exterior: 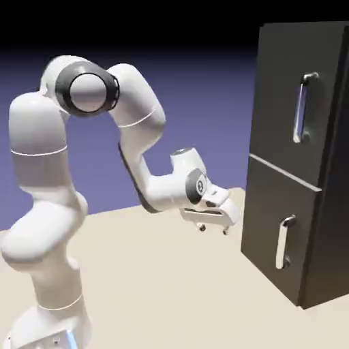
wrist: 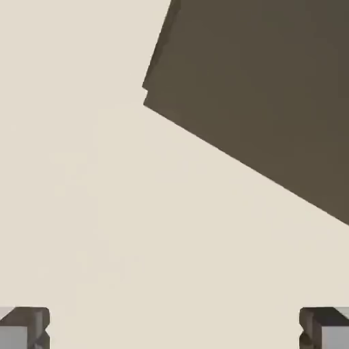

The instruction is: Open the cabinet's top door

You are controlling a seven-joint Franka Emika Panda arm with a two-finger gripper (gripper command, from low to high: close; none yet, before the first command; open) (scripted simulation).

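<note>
The cabinet (exterior: 300, 163) is a tall, matte charcoal box with flat faces and sharp edges, its long axis upright on the smooth beige table (exterior: 170, 286). I count two doors, stacked, and two silver bar handles, one on each. The top door (exterior: 290, 95) carries a polished vertical bar handle (exterior: 303, 108); below the seam sits the lower door (exterior: 276, 228) with its own upright handle (exterior: 284, 242). Both doors lie flush and face toward my arm. My gripper (exterior: 213, 229) hangs to the left of the cabinet, level with the lower door, apart from it, fingers pointing down at the table. Its two small grey fingertips (wrist: 24, 327) stand spread wide, nothing between them.
</note>
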